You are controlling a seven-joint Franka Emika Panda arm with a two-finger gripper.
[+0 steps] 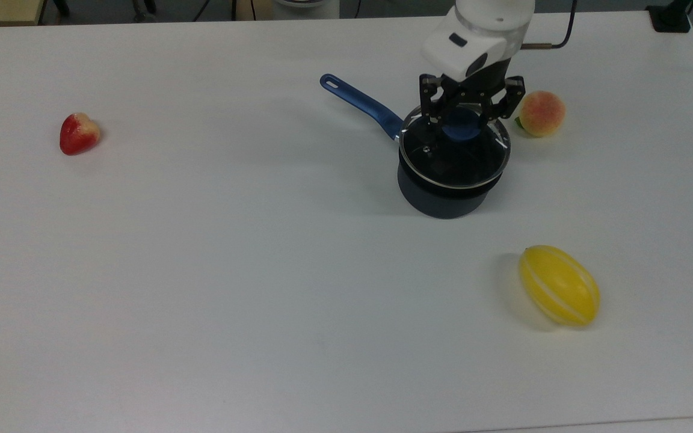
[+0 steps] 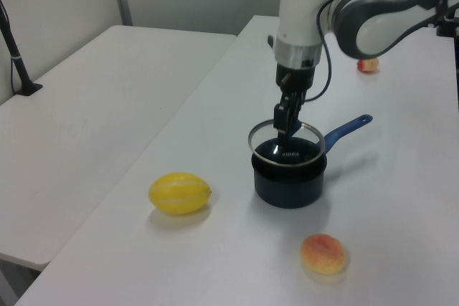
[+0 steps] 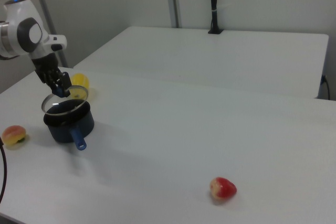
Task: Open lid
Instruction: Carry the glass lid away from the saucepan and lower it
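The tool (image 1: 459,123) is clamped on the blue knob (image 1: 461,128) of the lid (image 1: 455,150), which hangs slightly tilted just above the pan (image 2: 290,182), clear of its rim in the left and right views.

To finish the step well, the lift should probably run straight up until the metal rim is well clear, then carry sideways to bare desk (image 1: 262,240), keeping the lid steady so the smooth knob does not twist in the grip. The peach (image 1: 541,113) sits near the pan at the top view's right and the handle (image 1: 363,106) runs off to the top view's left, so a set-down spot toward the open middle looks safest.

Nothing can be made out inside the pan; its dark interior under the glass hides any contents.
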